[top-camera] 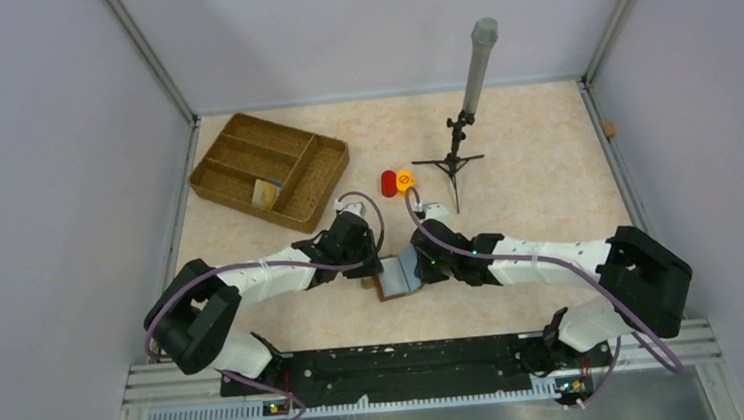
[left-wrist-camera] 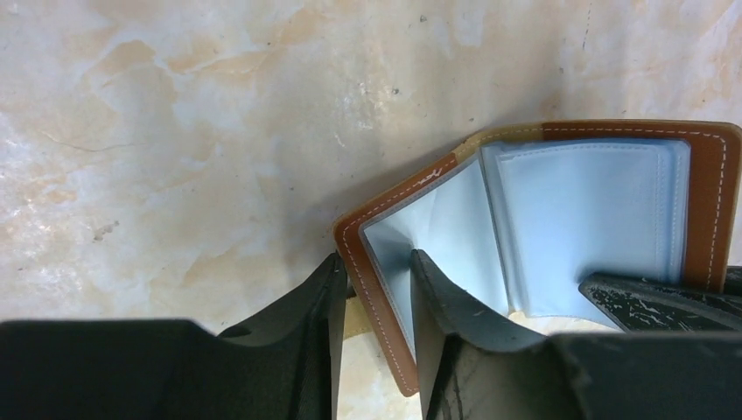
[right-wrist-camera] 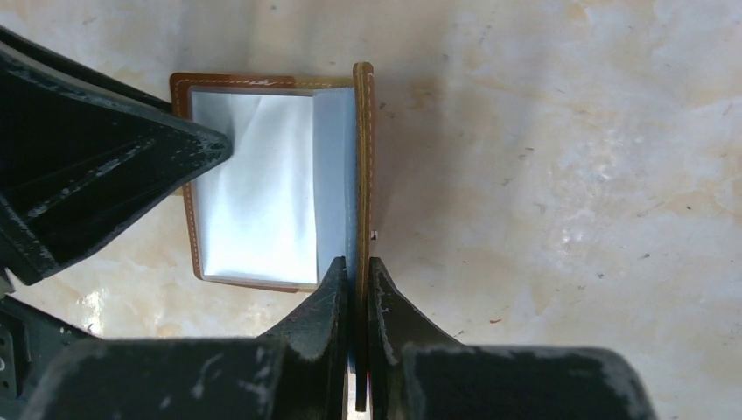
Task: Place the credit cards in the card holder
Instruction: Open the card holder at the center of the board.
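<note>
Spreading the card holder open on the surface — right jaws clamped on one cover, left jaws narrow around the other, grip unclear — no card visibly inside yet.

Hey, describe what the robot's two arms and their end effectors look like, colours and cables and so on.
The left arm and right arm both have white links between chunky black joint housings, with a purple cable looping along each. The left end effector and right end effector each have two black, wedge-shaped fingers scuffed with pale marks.
</note>
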You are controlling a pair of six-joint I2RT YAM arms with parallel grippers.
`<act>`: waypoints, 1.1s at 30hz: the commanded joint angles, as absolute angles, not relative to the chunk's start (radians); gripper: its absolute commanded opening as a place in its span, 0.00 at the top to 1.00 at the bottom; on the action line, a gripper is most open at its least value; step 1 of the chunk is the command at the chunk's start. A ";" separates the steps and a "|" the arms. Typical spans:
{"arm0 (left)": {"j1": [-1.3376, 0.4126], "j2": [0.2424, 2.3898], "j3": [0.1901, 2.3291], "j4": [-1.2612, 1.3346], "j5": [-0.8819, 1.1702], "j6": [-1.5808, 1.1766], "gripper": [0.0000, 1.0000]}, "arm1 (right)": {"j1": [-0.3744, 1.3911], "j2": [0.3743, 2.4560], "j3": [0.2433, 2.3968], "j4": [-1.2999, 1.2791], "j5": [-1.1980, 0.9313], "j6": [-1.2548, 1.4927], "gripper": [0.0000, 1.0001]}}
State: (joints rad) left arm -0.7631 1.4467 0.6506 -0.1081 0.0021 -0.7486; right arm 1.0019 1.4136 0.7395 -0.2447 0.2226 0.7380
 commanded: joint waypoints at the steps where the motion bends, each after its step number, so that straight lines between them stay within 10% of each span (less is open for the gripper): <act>1: -0.787 1.496 0.687 -0.162 -0.062 -0.717 0.67 | 0.954 1.367 0.659 -0.247 0.193 0.790 0.98; 16: -0.837 1.498 0.699 -0.138 -0.078 -0.712 0.73 | 0.853 1.236 0.607 -0.364 0.262 0.715 0.38; 33: -0.837 1.290 0.779 -0.240 -0.079 -0.702 0.43 | 0.853 1.073 0.699 -0.402 0.198 0.623 0.37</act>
